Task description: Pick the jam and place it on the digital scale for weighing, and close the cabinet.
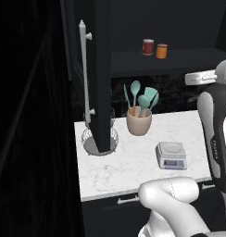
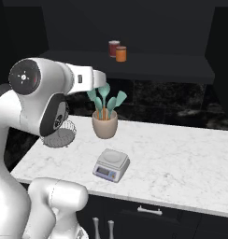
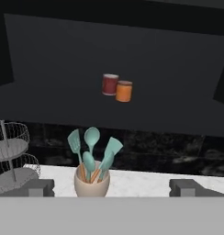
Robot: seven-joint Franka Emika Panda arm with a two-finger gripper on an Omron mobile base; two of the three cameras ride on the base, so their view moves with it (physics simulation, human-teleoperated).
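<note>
Your gripper (image 3: 112, 187) hangs with its jaws spread wide and empty, open air ahead of it up to the cabinet (image 1: 98, 69) shelf, where the jam (image 3: 124, 91), a small orange jar with what looks like a darker lid, stands just apart from the red jar (image 3: 109, 84) to its left, the digital scale (image 2: 111, 165) well below on the marble counter (image 2: 181, 163).

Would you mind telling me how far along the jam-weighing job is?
Nothing looks done yet. The jam sits on the cabinet shelf beside the red jar, the digital scale is bare, and the cabinet door stands open. The gripper is open and faces the jam.
</note>
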